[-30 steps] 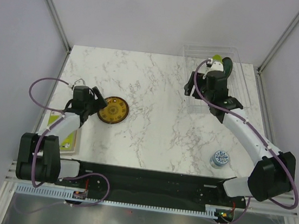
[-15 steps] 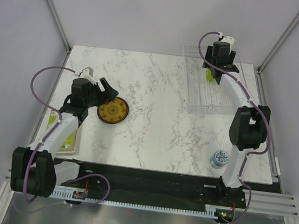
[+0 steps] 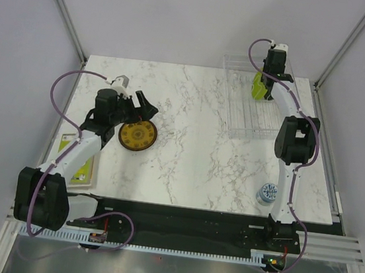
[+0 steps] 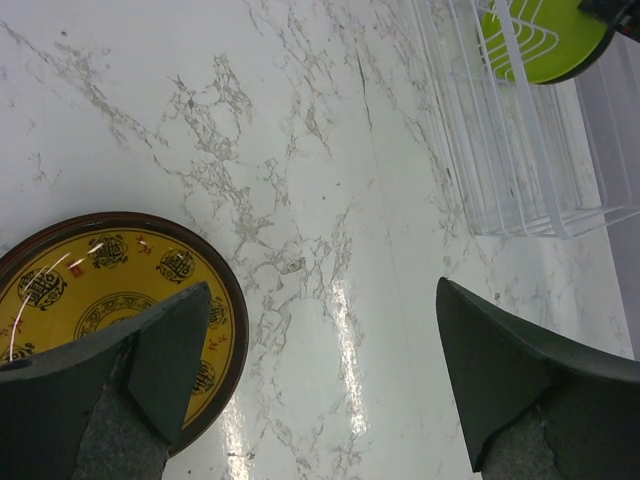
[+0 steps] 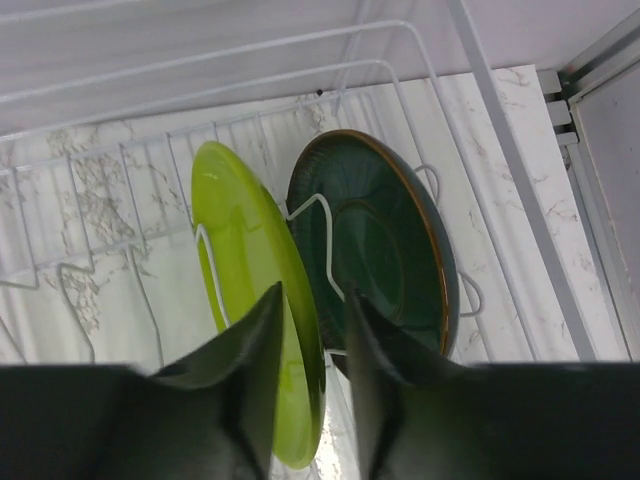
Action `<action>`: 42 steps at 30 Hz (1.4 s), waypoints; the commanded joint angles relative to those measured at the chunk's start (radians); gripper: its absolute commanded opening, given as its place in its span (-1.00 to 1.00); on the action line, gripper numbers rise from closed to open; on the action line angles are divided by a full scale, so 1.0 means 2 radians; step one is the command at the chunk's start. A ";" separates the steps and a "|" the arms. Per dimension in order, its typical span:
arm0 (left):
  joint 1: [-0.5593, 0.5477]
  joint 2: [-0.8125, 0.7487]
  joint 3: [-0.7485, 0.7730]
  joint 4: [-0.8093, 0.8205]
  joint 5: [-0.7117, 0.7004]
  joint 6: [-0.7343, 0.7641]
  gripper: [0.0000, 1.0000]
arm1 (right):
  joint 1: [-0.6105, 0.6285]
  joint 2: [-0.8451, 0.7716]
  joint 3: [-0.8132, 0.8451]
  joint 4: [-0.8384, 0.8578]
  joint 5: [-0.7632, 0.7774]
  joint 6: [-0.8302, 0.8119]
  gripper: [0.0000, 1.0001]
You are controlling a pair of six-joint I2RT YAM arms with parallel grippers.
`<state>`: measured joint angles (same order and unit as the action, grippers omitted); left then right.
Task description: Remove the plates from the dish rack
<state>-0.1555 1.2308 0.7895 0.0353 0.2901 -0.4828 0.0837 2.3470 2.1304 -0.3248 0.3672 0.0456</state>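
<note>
The clear dish rack (image 3: 259, 122) stands at the table's back right. Two of the plates stand on edge in it, a lime green plate (image 5: 245, 250) and a dark teal plate (image 5: 395, 235) behind it. My right gripper (image 5: 313, 295) reaches down into the rack, closing on the lime green plate's (image 3: 260, 87) rim, one finger to each face. A yellow patterned plate (image 3: 137, 135) lies flat on the marble at the left. My left gripper (image 3: 144, 104) hovers open just beyond it, with nothing between its fingers (image 4: 180, 350).
A small blue-and-white cup (image 3: 268, 193) sits at the front right of the table. A flat green-yellow card (image 3: 78, 163) lies by the left edge. The rack's wire ribs (image 5: 90, 250) surround the plates closely.
My right arm has stretched to the rack's far end and its jaws are closing round the lime green plate. My left gripper has lifted back from the yellow plate and opened wider.
</note>
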 commanded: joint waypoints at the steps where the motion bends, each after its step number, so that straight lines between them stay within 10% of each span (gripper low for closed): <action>1: -0.003 0.015 0.017 0.018 0.005 0.024 1.00 | -0.003 0.011 0.024 0.004 -0.048 -0.014 -0.61; 11: -0.006 0.022 0.010 0.025 -0.005 0.009 0.99 | 0.010 -0.036 -0.022 0.037 -0.052 -0.019 -1.00; 26: -0.014 0.000 0.022 -0.010 -0.027 0.015 1.00 | 0.118 -0.158 -0.135 0.237 0.315 -0.245 -1.00; 32: -0.014 0.001 0.020 -0.001 0.002 0.007 1.00 | 0.120 -0.277 -0.203 0.163 0.242 -0.143 -1.00; 42: -0.017 0.007 -0.010 0.119 0.081 -0.071 1.00 | 0.141 -0.441 -0.359 0.052 -0.106 0.095 -0.92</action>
<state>-0.1780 1.2537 0.7887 0.1131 0.3561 -0.5289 0.3378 1.5467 1.5322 -0.1745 0.4835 -0.0185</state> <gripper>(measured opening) 0.995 0.060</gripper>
